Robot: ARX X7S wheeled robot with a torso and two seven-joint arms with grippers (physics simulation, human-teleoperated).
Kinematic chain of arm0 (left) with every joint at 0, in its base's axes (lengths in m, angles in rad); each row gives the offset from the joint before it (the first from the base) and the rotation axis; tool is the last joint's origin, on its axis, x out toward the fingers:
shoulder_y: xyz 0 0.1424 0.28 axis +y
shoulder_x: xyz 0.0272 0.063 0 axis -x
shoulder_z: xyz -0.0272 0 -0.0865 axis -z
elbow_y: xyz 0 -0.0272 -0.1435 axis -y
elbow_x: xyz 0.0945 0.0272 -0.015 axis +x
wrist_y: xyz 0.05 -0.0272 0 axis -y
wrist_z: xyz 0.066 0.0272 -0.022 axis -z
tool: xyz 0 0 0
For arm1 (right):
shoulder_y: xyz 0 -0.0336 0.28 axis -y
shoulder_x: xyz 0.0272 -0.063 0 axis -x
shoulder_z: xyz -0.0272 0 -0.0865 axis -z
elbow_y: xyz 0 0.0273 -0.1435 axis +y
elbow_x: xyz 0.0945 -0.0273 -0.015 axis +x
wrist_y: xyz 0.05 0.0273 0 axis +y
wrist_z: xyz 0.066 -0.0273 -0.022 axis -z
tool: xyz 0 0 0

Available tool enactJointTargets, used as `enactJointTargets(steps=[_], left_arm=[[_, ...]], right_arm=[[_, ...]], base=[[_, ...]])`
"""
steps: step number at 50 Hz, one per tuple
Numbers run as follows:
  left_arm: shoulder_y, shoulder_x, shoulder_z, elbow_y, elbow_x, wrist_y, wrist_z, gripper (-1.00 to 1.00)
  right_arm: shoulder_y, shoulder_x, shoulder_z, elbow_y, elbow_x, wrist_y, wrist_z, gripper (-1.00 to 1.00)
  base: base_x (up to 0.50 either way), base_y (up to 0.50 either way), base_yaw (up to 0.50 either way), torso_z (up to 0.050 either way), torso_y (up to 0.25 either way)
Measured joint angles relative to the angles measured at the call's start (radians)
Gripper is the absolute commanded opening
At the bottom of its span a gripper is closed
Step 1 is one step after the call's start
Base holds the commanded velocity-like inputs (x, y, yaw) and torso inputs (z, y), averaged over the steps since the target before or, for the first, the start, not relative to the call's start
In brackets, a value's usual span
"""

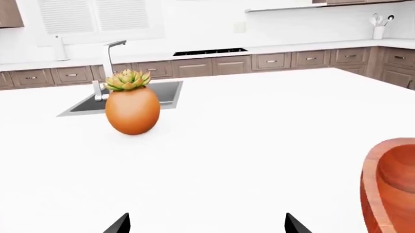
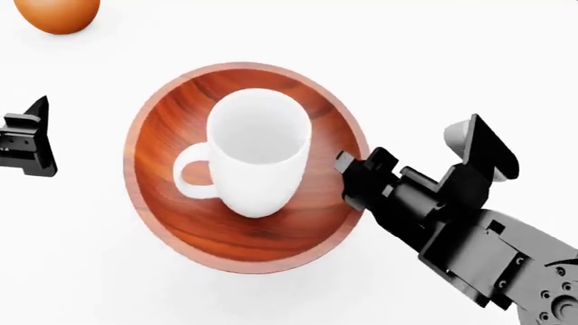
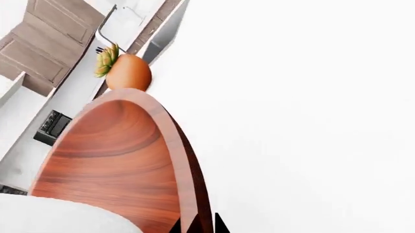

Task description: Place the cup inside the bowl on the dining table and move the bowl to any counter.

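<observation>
Head view first: the white mug stands upright inside the wooden bowl, handle toward the robot's left, and the bowl sits on the bright white surface. The right gripper is at the bowl's right rim, its black fingers against the wood. The left gripper shows only at the frame's left edge, well apart from the bowl; whether it is spread or closed cannot be told here. An orange rounded pot peeks in at the top corner.

Left wrist view: two dark fingertips stand wide apart with nothing between them, so the left gripper is spread. The bowl's rim cuts in at one edge. Only here is the orange pot seen whole, holding a green succulent, with a sink, faucet and a pale counter over brown drawers behind.

Right wrist view: close on the bowl's rim, the two finger tips straddle the rim, pinching it. The mug's white side fills one corner.
</observation>
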Motion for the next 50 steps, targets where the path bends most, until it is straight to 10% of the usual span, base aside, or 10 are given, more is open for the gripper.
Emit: enactJointTargets(steps=[32,50], left_arm=[[0.115,-0.013,-0.047,0.061,-0.020,-0.001,-0.009,1.00],[0.132,-0.015,-0.050,0.078,-0.028,-0.004,-0.014,1.00]], right_arm=[[-0.173,0.228,0.142,-0.313,0.247,0.097,0.292,-1.00],[-0.195,0.257,0.171,-0.344,0.253,0.082,0.291,-1.00]], base=[[0.00,0.00,0.00,0.000,0.001],[0.00,-0.48,0.00,0.000,0.001]])
